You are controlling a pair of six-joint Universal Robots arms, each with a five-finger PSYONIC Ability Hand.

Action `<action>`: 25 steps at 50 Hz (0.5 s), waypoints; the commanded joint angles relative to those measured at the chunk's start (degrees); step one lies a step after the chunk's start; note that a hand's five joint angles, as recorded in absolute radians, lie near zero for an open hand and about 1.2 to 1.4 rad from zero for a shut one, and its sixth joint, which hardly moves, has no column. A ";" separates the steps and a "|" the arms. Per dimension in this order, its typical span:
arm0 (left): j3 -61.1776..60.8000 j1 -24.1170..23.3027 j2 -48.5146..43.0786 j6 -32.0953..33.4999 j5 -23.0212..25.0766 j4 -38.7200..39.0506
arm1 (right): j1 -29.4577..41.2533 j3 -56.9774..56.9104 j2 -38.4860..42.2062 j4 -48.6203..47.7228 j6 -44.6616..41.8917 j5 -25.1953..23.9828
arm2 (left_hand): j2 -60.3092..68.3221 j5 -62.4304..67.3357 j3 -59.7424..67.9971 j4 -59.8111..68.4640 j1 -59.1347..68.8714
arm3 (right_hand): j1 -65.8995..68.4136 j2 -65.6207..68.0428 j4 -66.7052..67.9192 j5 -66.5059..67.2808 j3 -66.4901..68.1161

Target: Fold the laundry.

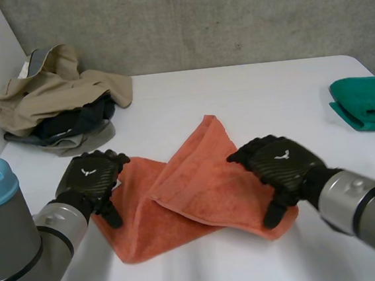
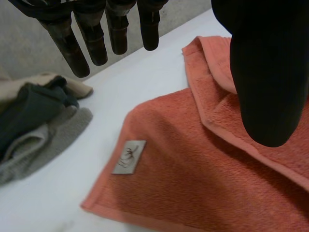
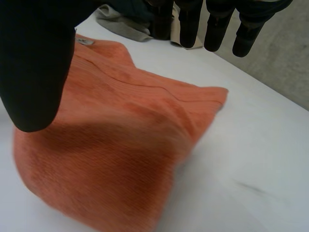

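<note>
An orange towel [image 1: 192,193] lies crumpled on the white table [image 1: 250,101], one half folded over the other at a slant. My left hand [image 1: 91,179] hovers over the towel's left corner, fingers straight and apart, holding nothing. In the left wrist view its fingers [image 2: 91,38] and thumb [image 2: 268,72] hang above the towel [image 2: 193,169], whose small label [image 2: 129,157] faces up. My right hand [image 1: 279,165] is open above the towel's right edge. Under that hand's thumb [image 3: 34,63] and fingers [image 3: 212,29] lies the towel [image 3: 111,145], with no cloth pinched.
A heap of beige and dark clothes [image 1: 57,100] sits at the back left of the table. A folded green towel [image 1: 366,102] lies at the right edge. Bare table stretches behind and in front of the orange towel.
</note>
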 commanded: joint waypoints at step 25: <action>6.28 -2.06 -12.69 -5.06 7.08 0.88 | 8.04 -2.05 7.70 -18.54 -5.73 12.40 | 13.30 13.24 12.82 13.26 12.59 | 66.90 67.63 67.89 67.32 67.80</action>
